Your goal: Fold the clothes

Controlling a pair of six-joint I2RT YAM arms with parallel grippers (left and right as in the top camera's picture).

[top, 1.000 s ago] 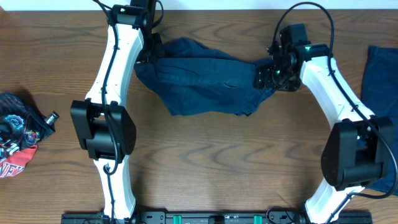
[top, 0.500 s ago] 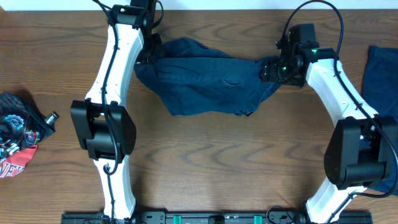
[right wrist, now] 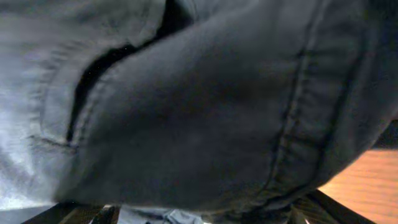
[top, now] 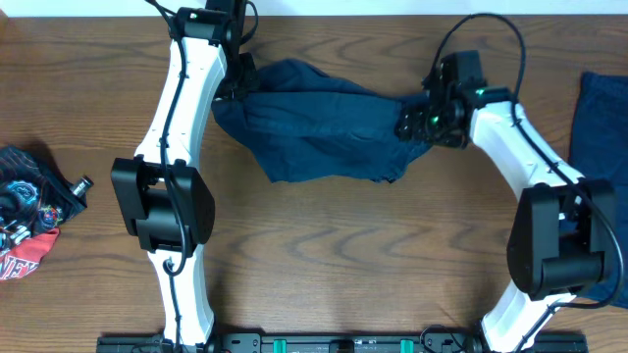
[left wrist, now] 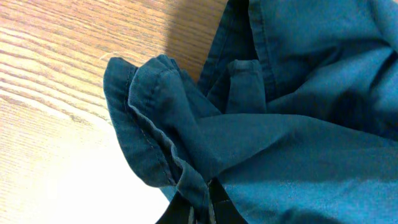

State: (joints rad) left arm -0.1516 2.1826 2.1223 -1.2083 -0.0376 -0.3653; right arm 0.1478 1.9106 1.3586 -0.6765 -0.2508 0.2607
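Note:
The clothes [top: 324, 127], a dark navy garment, lie bunched across the far middle of the wooden table [top: 334, 255]. My left gripper [top: 235, 90] is at its left end. In the left wrist view it [left wrist: 208, 205] is shut on a gathered fold of the hem [left wrist: 155, 143], with the table showing to the left. My right gripper [top: 417, 123] sits on the garment's right end. In the right wrist view its jaws [right wrist: 205, 214] stand wide apart, and a thick roll of seamed fabric [right wrist: 205, 112] fills the space between and in front of them.
A second navy piece [top: 599, 127] lies at the right edge, partly under the right arm. A heap of printed, colourful cloth [top: 25, 211] and a small black object [top: 80, 186] lie at the left edge.
My right gripper moved a little to the right, still at the garment's end, then came back left and down onto it. The left gripper kept its hold and its place.

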